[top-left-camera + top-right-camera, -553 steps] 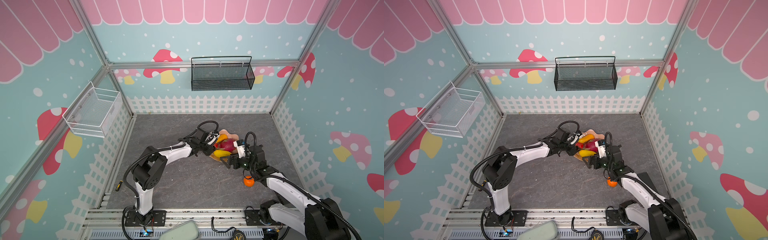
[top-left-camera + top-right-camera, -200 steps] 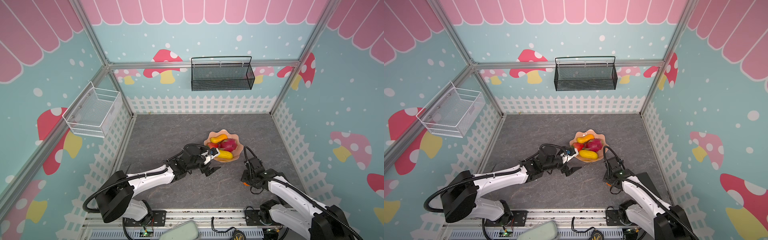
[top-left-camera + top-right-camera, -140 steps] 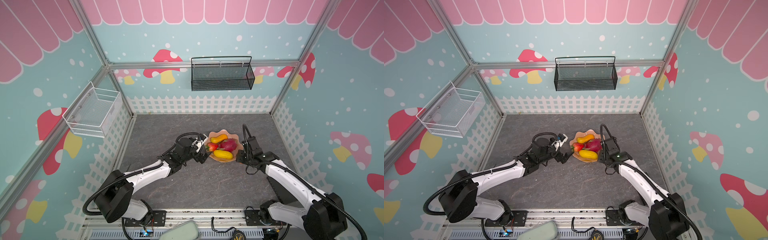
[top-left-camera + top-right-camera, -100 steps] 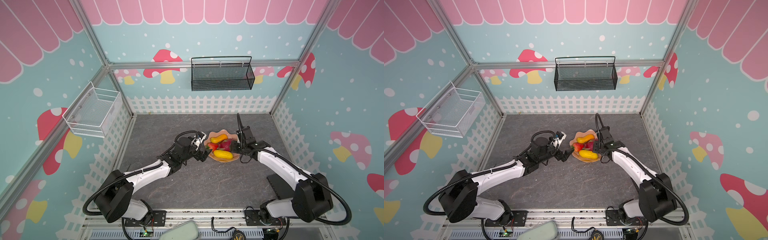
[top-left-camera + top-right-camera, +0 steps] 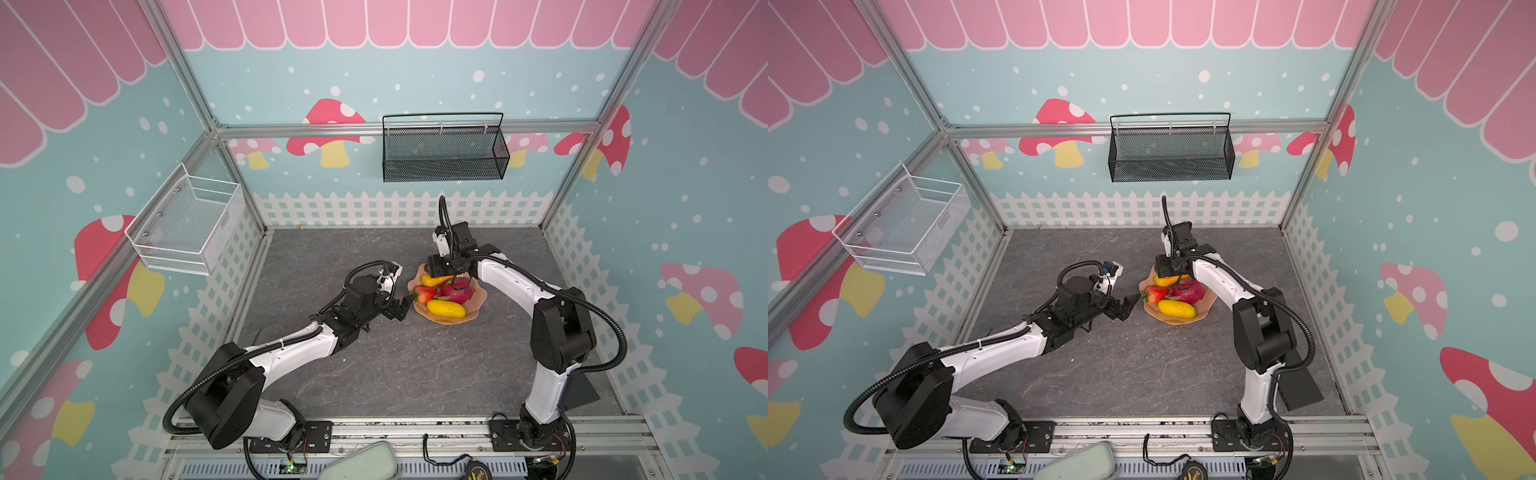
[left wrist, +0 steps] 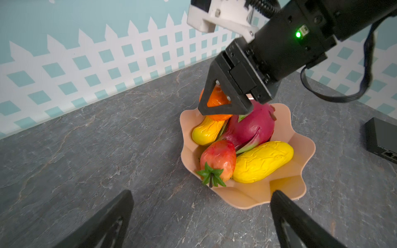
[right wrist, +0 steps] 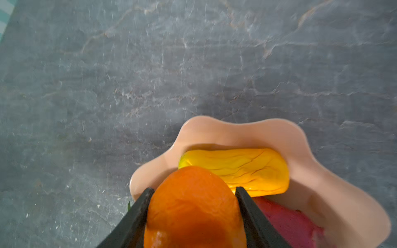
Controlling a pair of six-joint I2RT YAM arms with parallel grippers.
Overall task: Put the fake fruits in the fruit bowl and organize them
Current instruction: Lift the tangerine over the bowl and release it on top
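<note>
Fruit fills most of the bowl [image 5: 481, 300], which sits on the grey table [image 5: 395, 365] toward the back, right of centre in both top views. Four pieces lie inside. The dragon fruit [image 6: 251, 126] is in the middle. The strawberry [image 6: 219, 161] leans against it on the side nearest my left arm, its green leaves poking over the rim. One yellow fruit [image 6: 262, 161] lies along the near side, and a second yellow fruit [image 6: 206, 133] lies at the far side.

My right gripper [image 7: 193, 193] is clamped on the orange [image 7: 193, 210], one black finger on each side of it. It hangs over the bowl's far edge, directly above the end of the second yellow fruit. In the left wrist view the orange looks to be resting on that fruit, but I cannot tell whether they actually touch.

My left gripper [image 6: 203, 193] has its jaws spread wide with nothing between them. It is high over the table just beside the bowl, pointing at the strawberry side and clear of the rim.
</note>
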